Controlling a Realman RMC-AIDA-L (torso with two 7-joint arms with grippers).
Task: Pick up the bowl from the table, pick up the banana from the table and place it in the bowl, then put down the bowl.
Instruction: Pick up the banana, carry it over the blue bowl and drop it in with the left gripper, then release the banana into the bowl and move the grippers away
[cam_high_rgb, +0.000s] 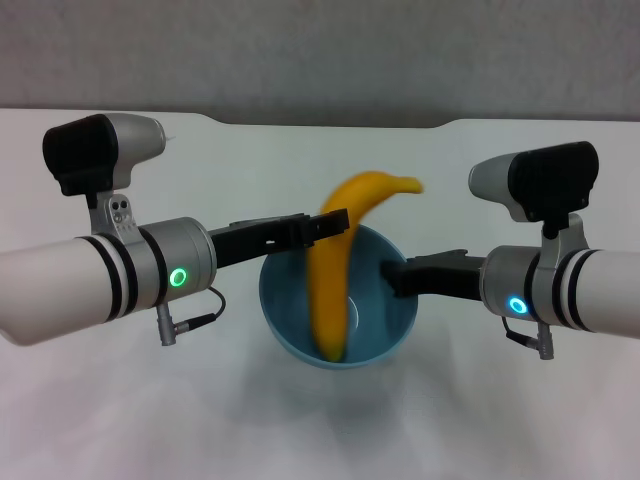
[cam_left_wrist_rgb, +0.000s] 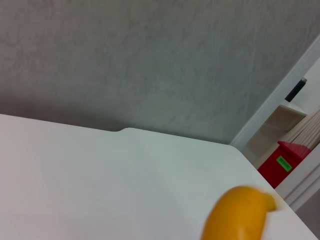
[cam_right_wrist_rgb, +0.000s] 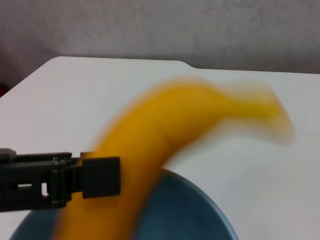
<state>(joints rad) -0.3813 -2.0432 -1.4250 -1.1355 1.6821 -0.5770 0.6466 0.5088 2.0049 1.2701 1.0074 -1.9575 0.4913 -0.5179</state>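
The light blue bowl (cam_high_rgb: 375, 335) is in the middle of the white table (cam_high_rgb: 150, 420). My right gripper (cam_high_rgb: 393, 278) is shut on its right rim. The yellow banana (cam_high_rgb: 335, 270) stands nearly upright and blurred, its lower end inside the bowl and its upper end curving above the rim. My left gripper (cam_high_rgb: 335, 222) is at the banana's upper part, above the bowl's left rim, with its fingers parted. The banana also shows in the left wrist view (cam_left_wrist_rgb: 240, 215) and in the right wrist view (cam_right_wrist_rgb: 165, 130), above the bowl (cam_right_wrist_rgb: 180, 215) and beside the left gripper's finger (cam_right_wrist_rgb: 102, 176).
The table's far edge has a shallow notch (cam_high_rgb: 330, 125) with a grey wall behind it. A red box (cam_left_wrist_rgb: 280, 162) stands on the floor beyond the table's corner. Bare tabletop lies on both sides of the bowl.
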